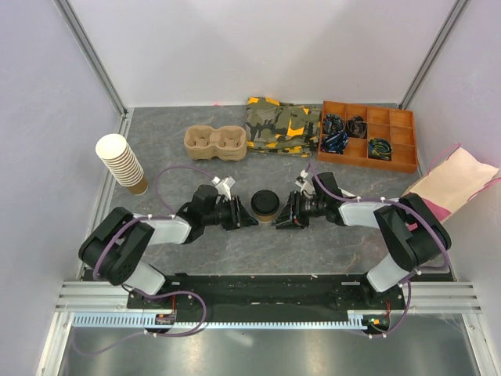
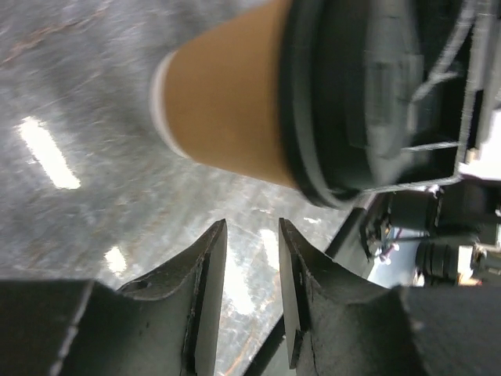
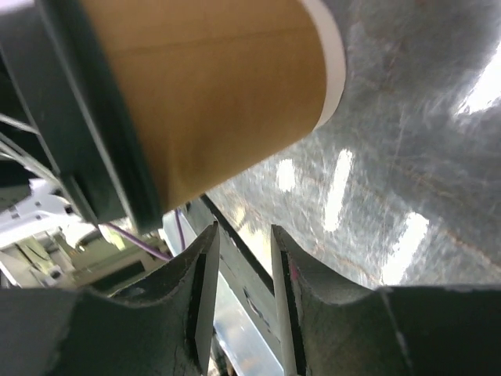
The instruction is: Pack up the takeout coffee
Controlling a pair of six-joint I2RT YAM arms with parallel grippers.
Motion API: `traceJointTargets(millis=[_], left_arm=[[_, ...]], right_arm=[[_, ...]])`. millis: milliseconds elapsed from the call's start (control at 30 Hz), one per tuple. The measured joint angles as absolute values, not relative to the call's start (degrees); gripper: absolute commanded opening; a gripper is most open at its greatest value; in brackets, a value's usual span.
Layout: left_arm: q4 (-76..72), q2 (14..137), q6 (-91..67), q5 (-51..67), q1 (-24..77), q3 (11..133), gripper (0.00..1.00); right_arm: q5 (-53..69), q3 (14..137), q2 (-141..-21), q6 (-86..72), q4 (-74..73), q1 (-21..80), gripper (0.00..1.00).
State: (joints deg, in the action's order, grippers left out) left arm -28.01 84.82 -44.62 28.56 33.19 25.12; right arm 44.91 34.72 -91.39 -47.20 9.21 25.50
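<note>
The takeout coffee [image 1: 264, 205], a tan paper cup with a black lid, stands upright on the grey table between my two grippers. My left gripper [image 1: 249, 219] sits just left of it and my right gripper [image 1: 282, 219] just right of it. In the left wrist view the cup [image 2: 227, 110] lies just beyond the fingertips of the left gripper [image 2: 252, 223], whose jaws are a narrow gap apart and hold nothing. The right wrist view shows the cup [image 3: 211, 94] likewise past the right gripper [image 3: 244, 227], narrowly open and empty.
A brown pulp cup carrier [image 1: 215, 142] lies behind the cup. A leaning stack of lidless paper cups [image 1: 121, 163] stands at far left. A camouflage cloth [image 1: 282, 125] and an orange compartment tray [image 1: 368, 135] are at the back. A paper bag [image 1: 458, 184] lies at the right.
</note>
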Motion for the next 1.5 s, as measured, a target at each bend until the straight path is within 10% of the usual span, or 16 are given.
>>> traceJointTargets(millis=[1500], left_arm=[[-36.7, 115.7, -43.1, 22.0, 31.5, 53.3, 0.41]], right_arm=[[32.6, 51.4, -113.3, -57.4, 24.9, 16.6, 0.38]])
